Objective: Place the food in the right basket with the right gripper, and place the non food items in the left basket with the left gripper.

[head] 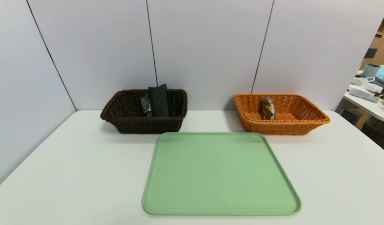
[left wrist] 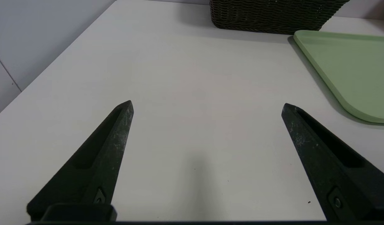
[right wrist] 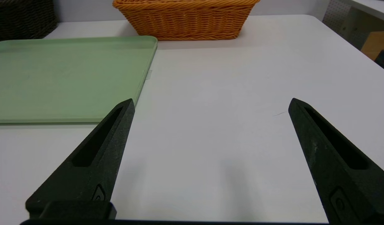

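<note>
The dark brown left basket (head: 117,107) stands at the back left and holds the non food items: a black tube (head: 145,106) and a black glasses case (head: 159,100) leaning upright. The orange right basket (head: 307,116) at the back right holds the food (head: 268,108), a brown and gold wrapped bar. Neither arm shows in the head view. My left gripper (left wrist: 207,106) hovers open over bare table, left of the tray, with nothing between its fingers. My right gripper (right wrist: 210,103) is open over bare table, right of the tray, also holding nothing.
A pale green tray (head: 221,175) with nothing on it lies in the table's middle, in front of both baskets. White wall panels close the back and left. A cluttered side table (head: 371,100) stands beyond the table's right edge.
</note>
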Available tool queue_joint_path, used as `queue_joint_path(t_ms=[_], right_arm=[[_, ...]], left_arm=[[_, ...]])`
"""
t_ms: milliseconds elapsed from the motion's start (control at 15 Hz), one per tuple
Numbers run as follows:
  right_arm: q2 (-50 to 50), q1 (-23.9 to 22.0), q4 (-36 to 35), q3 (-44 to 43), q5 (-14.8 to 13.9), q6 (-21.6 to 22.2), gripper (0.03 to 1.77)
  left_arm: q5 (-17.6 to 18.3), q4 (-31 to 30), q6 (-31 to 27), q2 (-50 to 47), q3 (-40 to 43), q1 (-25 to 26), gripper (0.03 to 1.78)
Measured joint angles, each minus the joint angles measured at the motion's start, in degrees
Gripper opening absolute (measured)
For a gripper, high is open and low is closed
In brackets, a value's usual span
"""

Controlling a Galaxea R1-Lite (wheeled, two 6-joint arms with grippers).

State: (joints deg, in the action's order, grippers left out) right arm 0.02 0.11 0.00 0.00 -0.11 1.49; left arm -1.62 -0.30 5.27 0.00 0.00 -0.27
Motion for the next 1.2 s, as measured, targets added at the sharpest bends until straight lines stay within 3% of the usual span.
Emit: queue_joint_path(t_ms=[1200], right_arm=[[0.07, 0.05, 0.0, 0.0, 0.06, -0.11, 1.7]], left_arm=[[0.05, -0.11, -0.04, 0.0, 0.0, 0.0, 1.69]])
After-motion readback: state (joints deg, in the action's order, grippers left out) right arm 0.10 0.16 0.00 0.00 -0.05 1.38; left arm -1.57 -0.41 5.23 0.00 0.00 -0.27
